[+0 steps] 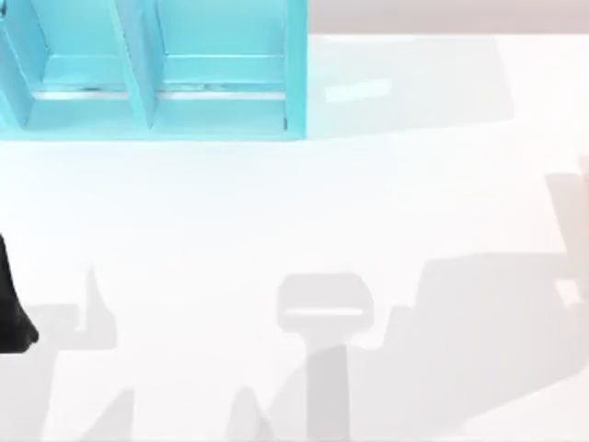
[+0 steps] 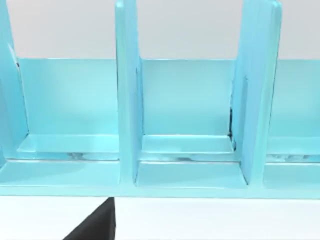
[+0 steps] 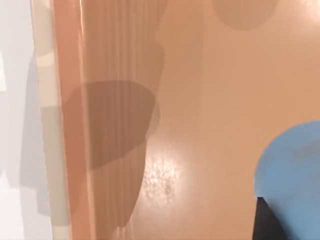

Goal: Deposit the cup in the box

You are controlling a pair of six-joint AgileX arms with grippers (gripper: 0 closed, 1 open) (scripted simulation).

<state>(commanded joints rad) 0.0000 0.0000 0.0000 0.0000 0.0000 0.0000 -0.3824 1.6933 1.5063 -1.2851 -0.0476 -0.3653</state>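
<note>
A light-blue, smooth-walled rack with upright dividers (image 1: 152, 69) was located at the far left of the white worktop (image 1: 294, 212) in the top view. Two of its open compartments were visible there, separated by a vertical partition. Grey shadows were cast across the near half of the worktop.

A black part of the left arm (image 1: 11, 308) was observed at the left edge of the top view, near the worktop surface and well apart from the rack. In the left wrist view, the same rack (image 2: 127, 100) was seen from the front, with three compartments side by side and a pale wall behind it. A dark wedge (image 2: 95, 225) belonging to the left end effector was visible at the frame's edge; whether its fingers were spread or pressed together could not be told.

In the right wrist view, a smooth orange-tan inner surface of a box (image 3: 200, 115) was seen, bordered by an upright wall of the same colour (image 3: 67, 125), with the white worktop beyond it. The small plain blue cup of smooth plastic look (image 3: 292, 170) was located close to the camera, over the box's orange-tan surface. A dark finger (image 3: 265, 222) of the right end effector was seen directly against the cup. Whether the cup was pinched could not be told.
</note>
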